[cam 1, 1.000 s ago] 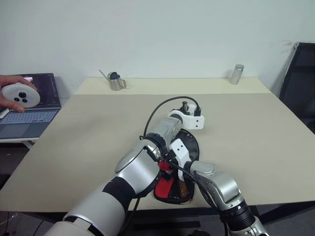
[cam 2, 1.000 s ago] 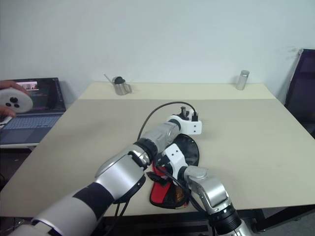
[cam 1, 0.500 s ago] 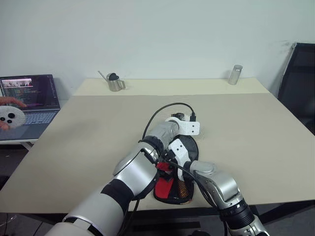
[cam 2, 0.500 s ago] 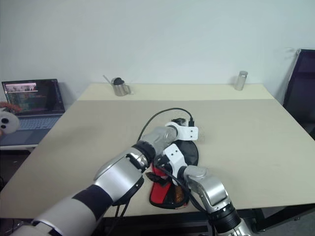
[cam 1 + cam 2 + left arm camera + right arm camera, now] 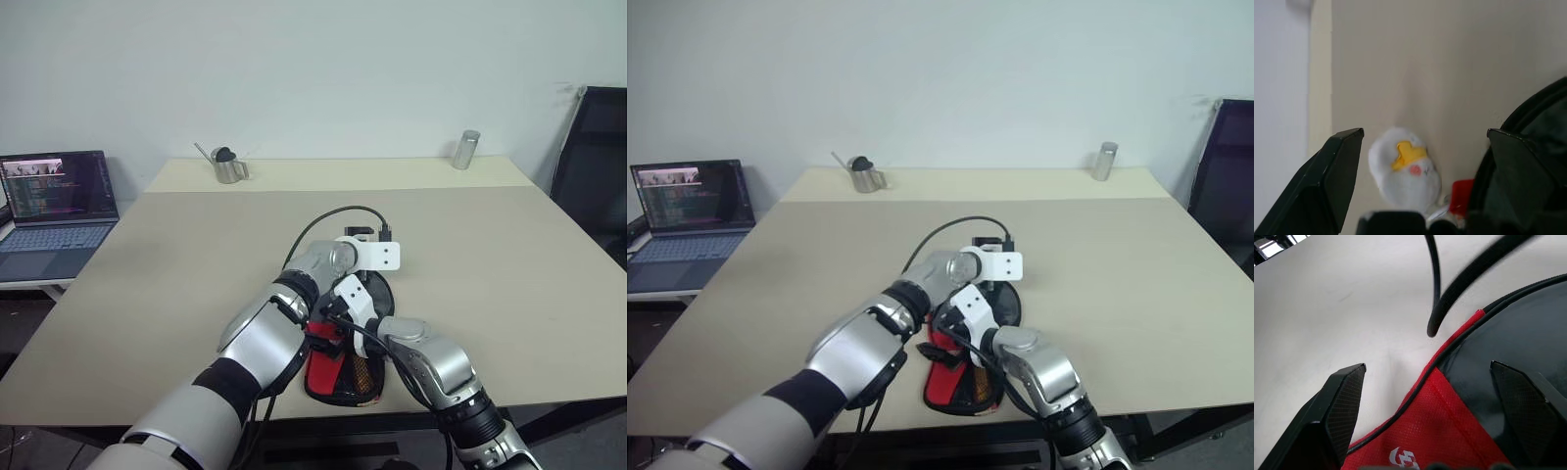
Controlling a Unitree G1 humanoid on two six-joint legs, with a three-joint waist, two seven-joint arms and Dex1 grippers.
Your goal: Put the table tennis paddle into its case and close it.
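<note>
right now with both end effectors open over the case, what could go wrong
1. The case lies near the table's front edge; a push from either arm might slide it off.
2. A black cable hangs just over the case by the right end effector and could snag it.
3. A small white charm lies between the left end effector's open fingers; closing here could grab it rather than the case.

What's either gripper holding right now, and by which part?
Nothing. Left gripper and right gripper both stand open with nothing between the fingers; the case lies on the table.
</note>
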